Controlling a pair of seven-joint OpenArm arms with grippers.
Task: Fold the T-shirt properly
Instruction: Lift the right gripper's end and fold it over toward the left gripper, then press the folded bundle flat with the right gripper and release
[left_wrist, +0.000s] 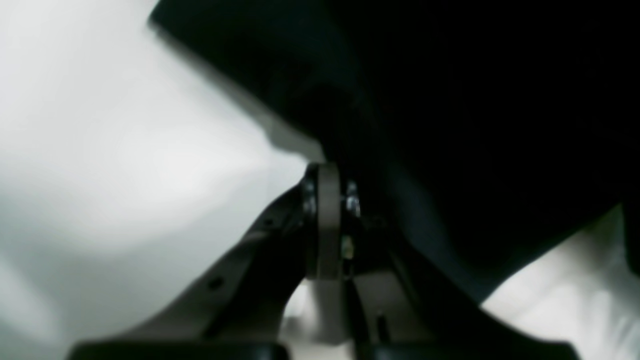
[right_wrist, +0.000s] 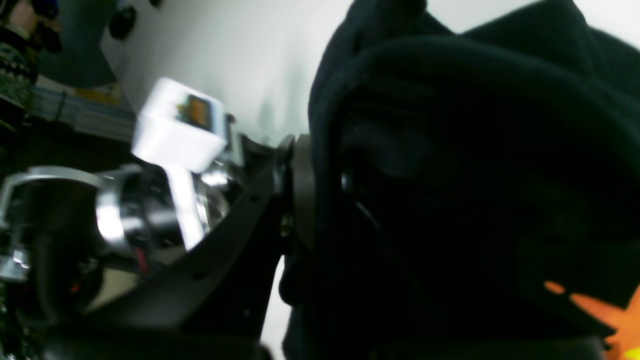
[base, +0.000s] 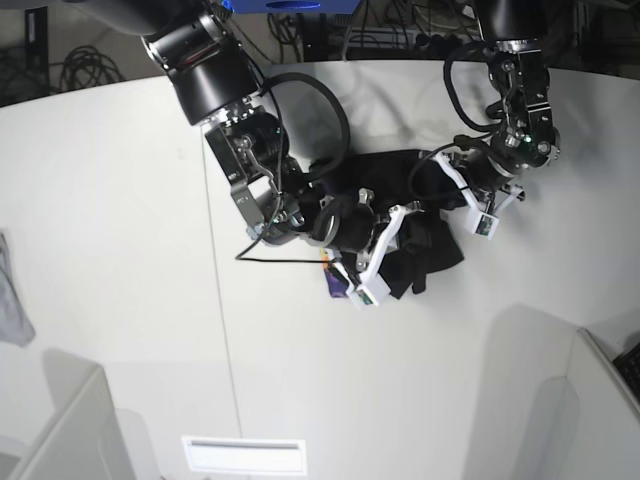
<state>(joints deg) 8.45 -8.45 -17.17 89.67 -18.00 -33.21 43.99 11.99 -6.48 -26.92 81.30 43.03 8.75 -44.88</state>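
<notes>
I have the shirt bunched in a dark heap on the white table, a little toward two o'clock of the base view's centre, between my two arms. A scrap of purple and orange print pokes out at the heap's seven o'clock edge, just under the right wrist.

My right gripper is clenched on the shirt: in its wrist view the grey pad presses straight against black cloth, and the fabric wraps over and hides the other finger. An orange patch of the print shows at that view's five o'clock corner. (The white camera mount at ten o'clock is blurred.)

My left gripper is pinched tight, the pad meeting the opposite finger with no gap visible, and black cloth drapes from one o'clock down over its right side. I judge the shirt only lies against it, though the pinch point itself is dark and soft. The table fills the left half.

A small grey cloth lies at the table's nine o'clock edge, well apart.
</notes>
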